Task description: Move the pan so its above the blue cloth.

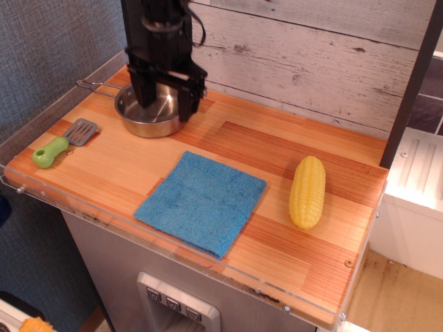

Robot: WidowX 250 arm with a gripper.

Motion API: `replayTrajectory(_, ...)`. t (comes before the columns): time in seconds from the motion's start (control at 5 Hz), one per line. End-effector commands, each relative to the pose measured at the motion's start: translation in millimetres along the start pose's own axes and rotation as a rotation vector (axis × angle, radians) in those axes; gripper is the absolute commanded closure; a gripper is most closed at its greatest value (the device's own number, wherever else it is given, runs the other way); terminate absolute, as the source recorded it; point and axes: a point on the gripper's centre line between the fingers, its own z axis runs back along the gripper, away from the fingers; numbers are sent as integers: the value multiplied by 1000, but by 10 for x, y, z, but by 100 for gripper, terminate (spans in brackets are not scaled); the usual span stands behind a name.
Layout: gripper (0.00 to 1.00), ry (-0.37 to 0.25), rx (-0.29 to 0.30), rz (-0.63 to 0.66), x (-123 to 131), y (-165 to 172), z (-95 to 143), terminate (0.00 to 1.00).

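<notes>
The small shiny steel pan point(145, 119) sits at the back left of the wooden counter, its wire loop handle point(97, 86) pointing left. My black gripper point(168, 108) hangs upright over the pan's right part, open, one finger point(147, 97) inside the bowl and the other finger point(189, 105) at or just outside the right rim. The blue cloth point(201, 201) lies flat near the counter's front, in front of the pan and to its right, apart from it.
A grey spatula with green handle point(64, 142) lies at the left edge. A yellow corn cob point(307, 191) lies right of the cloth. A plank wall stands behind, and a clear acrylic lip point(173, 254) edges the counter.
</notes>
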Motion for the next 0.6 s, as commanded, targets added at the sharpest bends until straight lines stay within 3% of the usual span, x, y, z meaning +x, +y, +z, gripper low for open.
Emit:
replayTrajectory(0.0,0,-83,-34,18,411,-104,-214,0)
replayTrajectory(0.2,100,-92,-32,13,382,-104,-225,0)
replayTrajectory(0.4,100,-116,-32,5,326,-91,-113,0)
